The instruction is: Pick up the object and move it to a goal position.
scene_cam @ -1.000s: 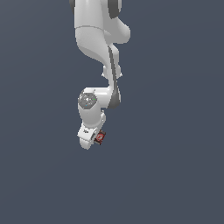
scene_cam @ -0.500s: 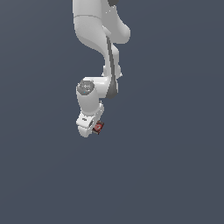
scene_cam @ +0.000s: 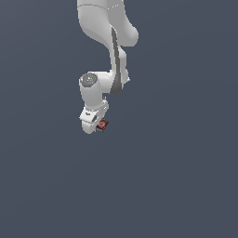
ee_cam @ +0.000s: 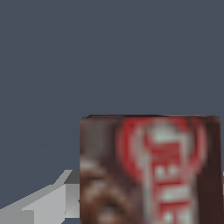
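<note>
The object is a small flat dark brown box with a red-and-white label (scene_cam: 102,124). It sits at the tip of my white gripper (scene_cam: 99,126), lifted above the dark grey ground in the exterior view. The gripper is shut on it. In the wrist view the box (ee_cam: 151,170) fills the near part of the picture, label facing the camera, with one grey finger (ee_cam: 52,201) showing beside it. The other finger is hidden behind the box.
The white arm (scene_cam: 104,42) comes down from the top of the exterior view. Around it is only flat dark grey ground (scene_cam: 186,176). No goal marker shows.
The arm has carried the box toward the exterior view's left and upward, a small step in each interval. The grip on the box is unchanged.
</note>
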`<action>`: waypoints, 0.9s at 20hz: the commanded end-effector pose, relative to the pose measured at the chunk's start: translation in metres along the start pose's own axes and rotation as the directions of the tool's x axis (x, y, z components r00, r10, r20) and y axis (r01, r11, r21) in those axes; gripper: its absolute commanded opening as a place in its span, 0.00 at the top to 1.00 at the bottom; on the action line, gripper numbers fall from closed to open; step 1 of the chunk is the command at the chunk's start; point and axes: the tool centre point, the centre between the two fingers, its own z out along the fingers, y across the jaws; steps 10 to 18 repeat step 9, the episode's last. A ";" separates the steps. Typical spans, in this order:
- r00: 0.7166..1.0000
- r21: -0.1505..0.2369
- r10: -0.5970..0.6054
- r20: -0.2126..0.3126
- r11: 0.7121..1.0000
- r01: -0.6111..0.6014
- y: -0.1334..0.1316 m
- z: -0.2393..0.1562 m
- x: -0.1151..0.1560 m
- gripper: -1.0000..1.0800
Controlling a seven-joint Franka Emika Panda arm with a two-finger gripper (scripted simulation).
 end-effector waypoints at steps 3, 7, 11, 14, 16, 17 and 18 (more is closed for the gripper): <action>1.000 0.000 0.000 0.000 1.000 0.000 -0.012 -0.005 -0.010 1.00; 1.000 0.000 -0.001 0.000 1.000 0.001 -0.017 -0.007 -0.014 1.00; 1.000 0.000 -0.001 0.000 1.000 0.001 -0.018 -0.008 -0.014 1.00; 1.000 0.000 -0.001 0.000 1.000 0.001 -0.018 -0.008 -0.014 1.00; 1.000 0.000 -0.001 0.000 1.000 0.001 -0.018 -0.008 -0.014 1.00; 1.000 0.000 -0.001 0.000 1.000 0.001 -0.018 -0.008 -0.014 1.00; 1.000 0.000 -0.001 0.000 1.000 0.001 -0.018 -0.008 -0.014 1.00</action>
